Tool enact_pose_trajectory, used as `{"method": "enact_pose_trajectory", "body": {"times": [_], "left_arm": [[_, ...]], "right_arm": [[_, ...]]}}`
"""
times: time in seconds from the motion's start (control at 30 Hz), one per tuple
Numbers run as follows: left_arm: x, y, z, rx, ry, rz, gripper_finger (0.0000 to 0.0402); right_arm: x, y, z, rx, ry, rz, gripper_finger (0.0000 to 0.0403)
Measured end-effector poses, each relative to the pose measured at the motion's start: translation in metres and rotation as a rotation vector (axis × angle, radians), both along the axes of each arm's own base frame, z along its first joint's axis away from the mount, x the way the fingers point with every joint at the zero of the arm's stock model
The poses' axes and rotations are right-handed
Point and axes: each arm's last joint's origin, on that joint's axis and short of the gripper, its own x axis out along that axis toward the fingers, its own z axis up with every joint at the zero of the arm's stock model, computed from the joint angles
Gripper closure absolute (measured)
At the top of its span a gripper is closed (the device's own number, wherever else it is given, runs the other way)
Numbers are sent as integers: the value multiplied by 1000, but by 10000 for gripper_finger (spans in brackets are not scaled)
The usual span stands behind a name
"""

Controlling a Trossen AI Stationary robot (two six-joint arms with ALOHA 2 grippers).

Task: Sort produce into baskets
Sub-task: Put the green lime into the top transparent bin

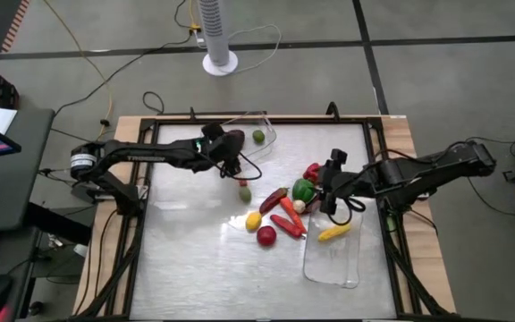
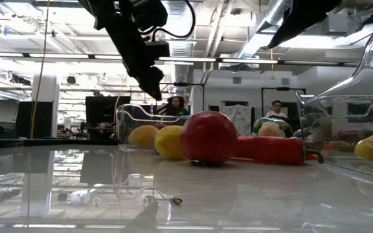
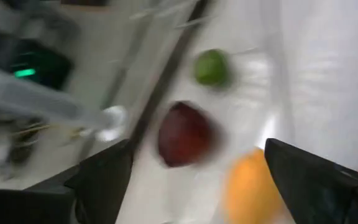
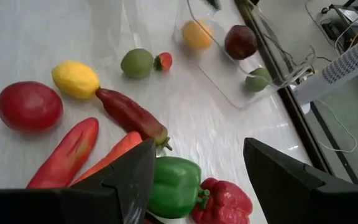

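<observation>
High view: left gripper (image 1: 232,161) is up over the far basket (image 1: 256,127) at the back-middle of the table (image 1: 186,259), right by its near edge. Left wrist view shows its fingers (image 3: 316,180) spread wide w/ nothing between them, and below sit a dark red round fruit (image 3: 184,134), an orange-yellow one (image 3: 248,185) and a small green one (image 3: 211,67), all blurry. Right wrist view puts those same 3 in that clear tub, so that's where part of the produce is. Right gripper (image 1: 331,199) hangs over the right side of the pile, just beside the near basket (image 1: 333,255), which lies on the right-front of the table w/ a yellow banana-ish piece (image 1: 333,233) at its rim, can't tell if it's fully inside. Its jaws are about half apart, nothing held, w/ the green pepper (image 4: 174,185) and red pepper (image 4: 222,200) right under them. Rest of the stuff is loose on the table mid-way btw the tubs: red tomato-looking ball (image 4: 29,106), lemon (image 4: 75,79), dark red chili (image 4: 129,114), long red pepper (image 4: 64,154), carrot (image 4: 114,155), plus a green round one (image 4: 137,63) touching a tiny strawberry (image 4: 163,60) nearer the far basket. Low view has the red ball and lemon up front, long red pepper behind, ppl in the room way back.
</observation>
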Motion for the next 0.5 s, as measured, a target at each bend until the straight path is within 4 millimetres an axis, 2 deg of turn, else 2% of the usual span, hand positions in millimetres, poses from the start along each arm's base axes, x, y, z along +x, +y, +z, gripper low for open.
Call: {"method": "enact_pose_trajectory", "body": {"times": [0.1,0.23,0.37,0.5], "left_arm": [[6,-15,-1,-168,-48,-179,45],[15,-46,-8,-390,-75,-476,58],[15,-70,-18,-378,-49,-594,81],[14,-77,-25,-334,-38,-602,103]], "right_arm": [[-1,-1,2,5,-17,-5,131],[-1,0,2,12,-25,-9,131],[-1,2,2,15,-27,-3,131],[-1,2,3,14,-32,1,131]]}}
